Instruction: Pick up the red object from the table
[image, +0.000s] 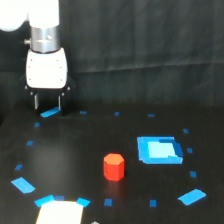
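Observation:
The red object (114, 166) is a small red-orange block with faceted sides, standing upright on the black table (80, 150) a little below the middle of the exterior view. My gripper (47, 104) hangs from the white arm at the upper left, fingers pointing down, just above the table's far side. Its two dark fingers stand apart with nothing between them. The gripper is well away from the red object, up and to the exterior view's left of it.
A blue flat square (158, 149) lies right of the red object. Small blue tape marks dot the table, with larger blue patches at the lower left (23, 185) and lower right (191, 196). A pale patch (59, 212) sits at the bottom edge.

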